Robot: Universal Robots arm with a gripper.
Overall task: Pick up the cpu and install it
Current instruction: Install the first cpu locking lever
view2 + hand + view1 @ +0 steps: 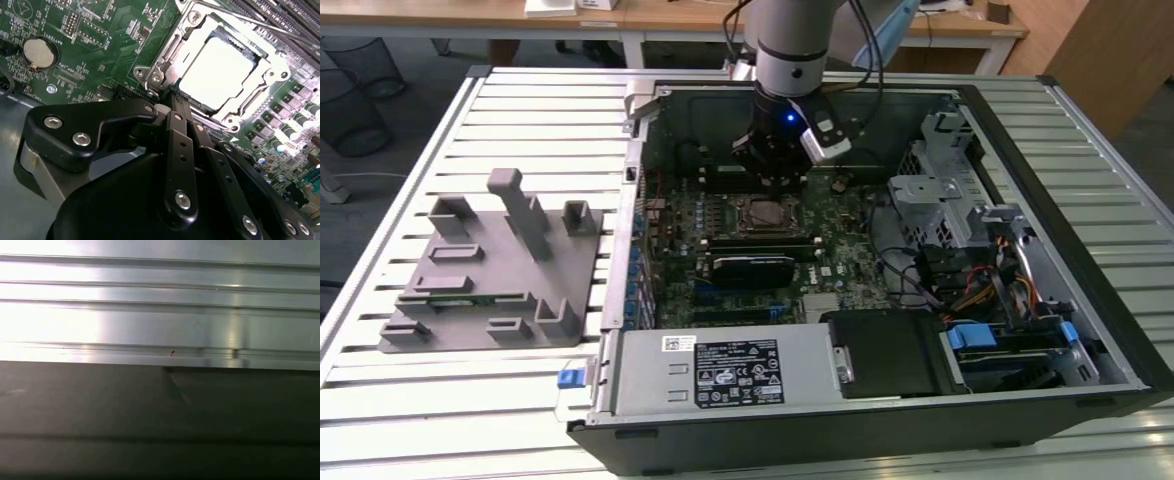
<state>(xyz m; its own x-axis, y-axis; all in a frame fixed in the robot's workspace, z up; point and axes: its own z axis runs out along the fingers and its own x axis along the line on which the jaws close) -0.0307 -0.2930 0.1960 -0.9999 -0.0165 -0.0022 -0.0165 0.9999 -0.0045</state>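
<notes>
Gripper fingers pressed together, holding nothing, hovering just beside the socket. Cpu sits seated in the motherboard socket.

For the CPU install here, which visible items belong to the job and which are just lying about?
Job:
- small flat silver-white square cpu, lying in the metal socket frame
- black gripper, beside the socket
- green motherboard

Lying about:
- grey moulded fixture block on the slatted table
- round silver coin battery
- black drive bay

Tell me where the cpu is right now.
The cpu sits in the metal socket frame on the green motherboard in the second wrist view, just beyond the gripper.
</notes>
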